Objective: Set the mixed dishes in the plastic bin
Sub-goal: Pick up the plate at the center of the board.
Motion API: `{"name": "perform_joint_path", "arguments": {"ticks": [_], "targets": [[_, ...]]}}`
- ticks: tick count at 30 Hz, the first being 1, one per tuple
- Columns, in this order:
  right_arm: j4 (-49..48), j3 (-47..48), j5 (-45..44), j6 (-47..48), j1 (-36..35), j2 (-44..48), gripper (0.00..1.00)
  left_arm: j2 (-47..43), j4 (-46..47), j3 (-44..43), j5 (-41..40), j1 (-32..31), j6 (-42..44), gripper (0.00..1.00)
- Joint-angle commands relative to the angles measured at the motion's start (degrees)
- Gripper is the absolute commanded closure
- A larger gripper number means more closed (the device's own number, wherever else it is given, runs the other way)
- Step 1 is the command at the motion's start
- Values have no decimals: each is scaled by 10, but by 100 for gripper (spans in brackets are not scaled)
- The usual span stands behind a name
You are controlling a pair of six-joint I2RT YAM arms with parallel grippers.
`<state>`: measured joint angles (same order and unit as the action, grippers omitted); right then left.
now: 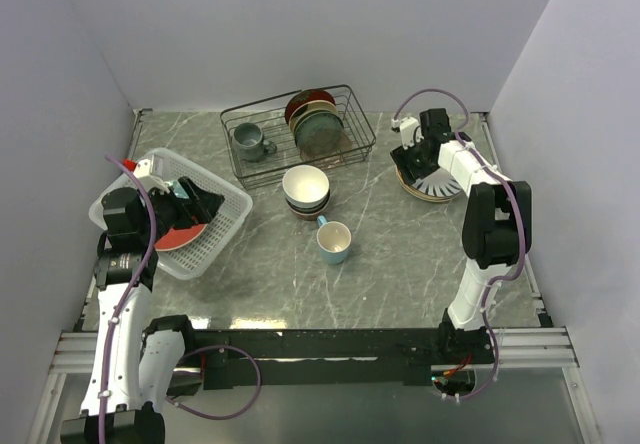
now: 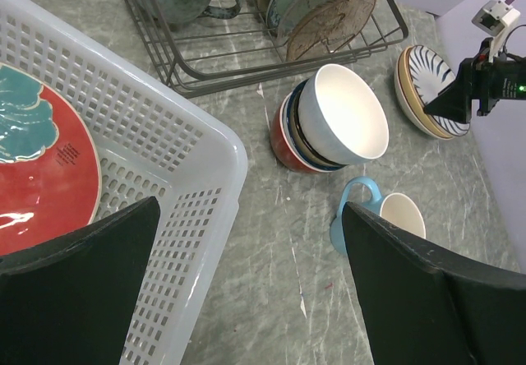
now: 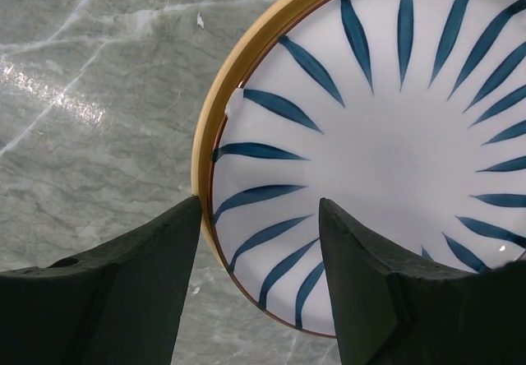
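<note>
The white plastic bin (image 1: 232, 222) stands at the left and holds the teal-floral red-rimmed plate (image 1: 178, 234), which also shows in the left wrist view (image 2: 41, 159). My left gripper (image 1: 205, 204) is open and empty, above the bin's right wall (image 2: 173, 217). A stack of bowls (image 1: 306, 189), cream one on top, stands mid-table with the light blue mug (image 1: 334, 241) in front of it. My right gripper (image 3: 259, 205) is open, its jaws at the left rim of the white striped plate (image 3: 394, 135), which lies on the tan plate (image 3: 205, 139).
A black wire rack (image 1: 352, 114) at the back holds a grey mug (image 1: 250, 142) and upright red, green and brown plates (image 1: 315, 119). Grey walls close in on both sides and the back.
</note>
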<state>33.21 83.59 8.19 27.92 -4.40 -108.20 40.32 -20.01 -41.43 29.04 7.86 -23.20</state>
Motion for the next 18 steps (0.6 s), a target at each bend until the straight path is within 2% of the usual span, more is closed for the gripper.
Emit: {"name": "perform_joint_path", "arguments": {"ticks": [1, 18], "targets": [[-1, 26, -3, -9, -1, -3, 34, -2, 12, 2, 2, -1, 9, 1], [-3, 31, -38, -1, -1, -22, 41, -3, 12, 1, 1, -2, 9, 1]]}}
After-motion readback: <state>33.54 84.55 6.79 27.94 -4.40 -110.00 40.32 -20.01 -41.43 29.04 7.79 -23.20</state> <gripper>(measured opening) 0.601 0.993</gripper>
